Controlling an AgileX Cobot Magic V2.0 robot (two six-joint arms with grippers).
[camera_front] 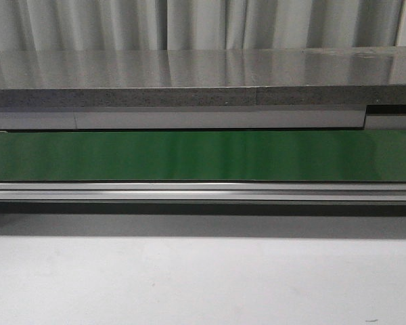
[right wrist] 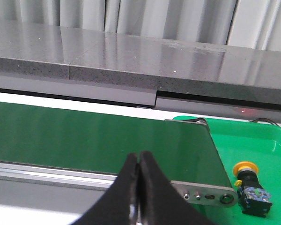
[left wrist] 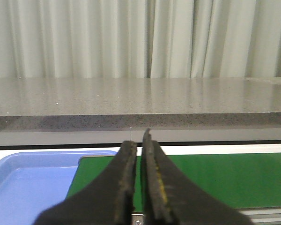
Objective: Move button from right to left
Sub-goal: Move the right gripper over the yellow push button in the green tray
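Note:
The button [right wrist: 251,186] shows only in the right wrist view. It lies in a green tray [right wrist: 260,143] just past the end of the green conveyor belt [right wrist: 93,136], its yellow round head up on a dark blocky body. My right gripper [right wrist: 138,155] is shut and empty, over the belt's metal side rail, apart from the button. In the left wrist view my left gripper [left wrist: 138,140] is shut with nothing between its fingers, above the other end of the belt [left wrist: 215,178]. Neither gripper appears in the front view.
A blue tray [left wrist: 23,183] sits beside the belt's end in the left wrist view. Behind the belt [camera_front: 203,154] runs a grey speckled counter [camera_front: 189,74] with curtains beyond. An aluminium rail [camera_front: 203,191] edges the belt, with pale table in front.

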